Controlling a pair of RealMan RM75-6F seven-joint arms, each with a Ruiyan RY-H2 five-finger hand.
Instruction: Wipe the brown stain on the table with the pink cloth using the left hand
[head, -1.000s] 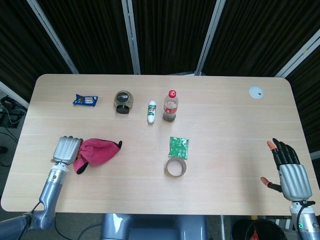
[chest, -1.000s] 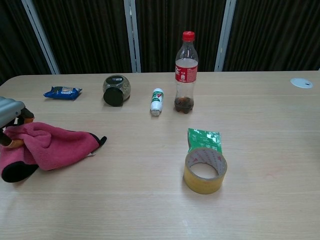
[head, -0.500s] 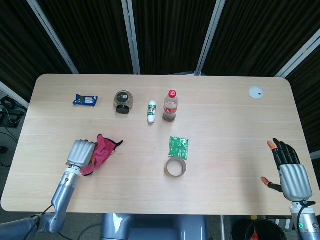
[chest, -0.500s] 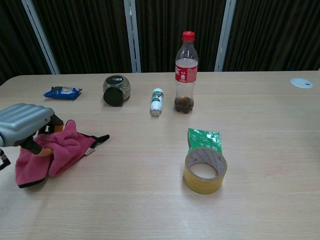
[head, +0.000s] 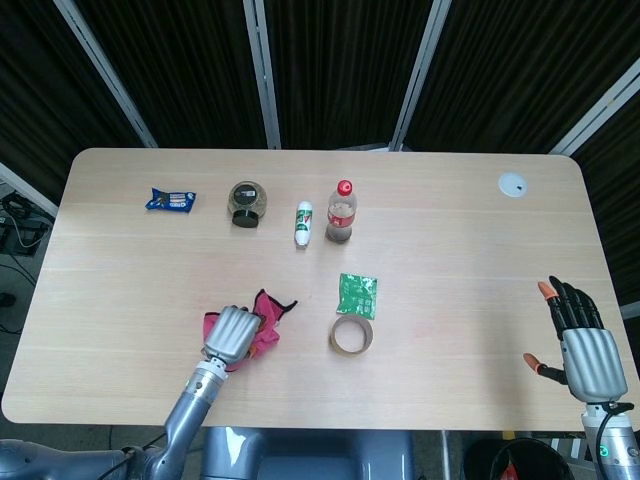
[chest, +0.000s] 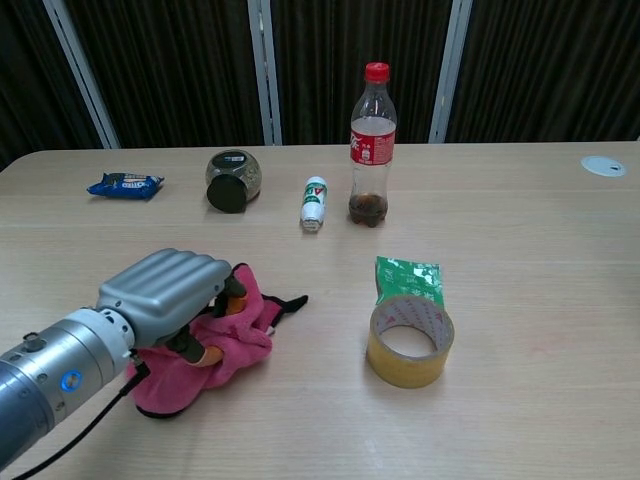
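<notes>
One bunched pink cloth (chest: 225, 335) sits gripped under my left hand (chest: 165, 290) on the table (chest: 520, 250), tape roll (chest: 409, 341) off to its right. My right hand (head: 583, 340) hangs empty, fingers spread.

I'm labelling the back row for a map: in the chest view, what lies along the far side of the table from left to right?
Blue snack packet → dark jar → small white bottle → cola bottle → white disc.
</notes>
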